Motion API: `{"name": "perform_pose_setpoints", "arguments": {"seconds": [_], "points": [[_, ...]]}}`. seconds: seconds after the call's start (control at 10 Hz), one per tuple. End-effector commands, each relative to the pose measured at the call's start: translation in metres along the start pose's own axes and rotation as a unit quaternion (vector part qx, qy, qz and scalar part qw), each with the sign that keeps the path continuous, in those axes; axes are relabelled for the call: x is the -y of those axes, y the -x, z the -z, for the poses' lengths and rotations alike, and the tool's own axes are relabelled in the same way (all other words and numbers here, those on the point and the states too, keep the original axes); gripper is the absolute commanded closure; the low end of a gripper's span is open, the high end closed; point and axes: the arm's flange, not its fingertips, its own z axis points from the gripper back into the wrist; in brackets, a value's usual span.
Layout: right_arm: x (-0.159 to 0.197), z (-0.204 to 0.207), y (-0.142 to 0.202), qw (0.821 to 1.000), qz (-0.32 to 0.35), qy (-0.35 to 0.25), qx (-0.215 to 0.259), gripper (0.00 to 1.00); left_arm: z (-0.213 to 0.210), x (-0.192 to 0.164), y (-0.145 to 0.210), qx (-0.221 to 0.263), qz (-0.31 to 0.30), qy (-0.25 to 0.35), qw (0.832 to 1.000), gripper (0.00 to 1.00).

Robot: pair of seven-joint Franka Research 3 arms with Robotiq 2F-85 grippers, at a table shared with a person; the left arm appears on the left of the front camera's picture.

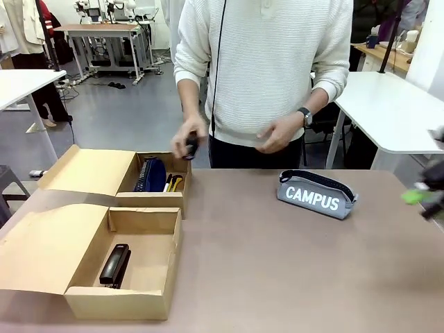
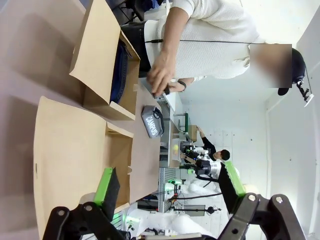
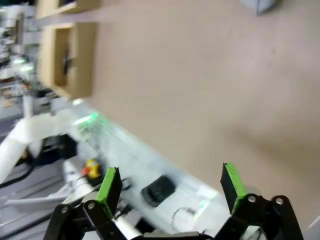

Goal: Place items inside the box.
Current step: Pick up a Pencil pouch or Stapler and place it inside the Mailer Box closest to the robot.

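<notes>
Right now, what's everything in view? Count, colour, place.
matte brown table: one, under everything.
open brown cardboard boxes: two, table's left, one behind the other.
black stapler: one, in the near box.
navy fabric zip pouch: one, in the far box.
yellow utility knife: one, far box, beside that pouch.
grey zip pouch printed CAMPUS: one, table, right of centre.
small black item: one, in a person's hand, blurred.
person's hands: two, above the far edge.
left gripper: black, green pads, open, empty.
right gripper: same, open, empty, table's right edge.

Brown table top (image 1: 291, 270), person in white knitted sweater (image 1: 270, 62) at its far side, dark wristwatch (image 1: 304, 116), white table at left (image 1: 21, 83), white table at right (image 1: 392, 107), grey floor (image 1: 118, 118), workbench (image 1: 104, 31) far behind.
</notes>
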Motion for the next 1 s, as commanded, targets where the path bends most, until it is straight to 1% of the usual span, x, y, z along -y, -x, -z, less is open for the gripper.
{"name": "perform_pose_setpoints", "arguments": {"seconds": [0.0, 0.1, 0.2, 0.4, 0.5, 0.6, 0.7, 0.8, 0.9], "points": [[-0.008, 0.034, -0.017, 0.993, -0.002, 0.108, 0.045, 0.0, -0.001, 0.001, 0.0, 0.002, 0.009, 0.01, 1.0, 0.0], [-0.016, 0.041, -0.011, 0.974, -0.03, 0.218, 0.057, 0.0, -0.001, 0.001, 0.0, 0.002, 0.009, 0.01, 1.0, 0.0], [-0.018, 0.019, -0.019, 0.998, -0.019, 0.053, 0.023, 0.0, -0.001, 0.001, 0.0, 0.002, 0.009, 0.01, 1.0, 0.0], [-0.018, 0.019, -0.019, 0.998, -0.019, 0.053, 0.023, 0.0, -0.001, 0.001, 0.0, 0.002, 0.009, 0.01, 1.0, 0.0], [-0.022, 0.032, -0.023, 0.993, -0.04, 0.102, 0.036, 0.0, -0.001, 0.001, 0.0, 0.002, 0.009, 0.01, 1.0, 0.0], [-0.022, 0.037, -0.043, 0.986, -0.07, 0.147, 0.031, 0.0, -0.001, 0.001, 0.0, 0.002, 0.009, 0.01, 1.0, 0.0], [-0.029, 0.046, -0.07, 0.975, -0.118, 0.187, 0.026, 0.0, -0.001, 0.001, 0.0, 0.002, 0.009, 0.01, 1.0, 0.0], [-0.033, 0.052, -0.094, 0.963, -0.147, 0.222, 0.035, 0.0, -0.001, 0.001, 0.0, 0.002, 0.009, 0.01, 1.0, 0.0], [-0.031, 0.058, -0.119, 0.954, -0.178, 0.242, 0.018, 0.0, -0.001, 0.001, 0.0, 0.002, 0.009, 0.01, 1.0, 0.0]]}}
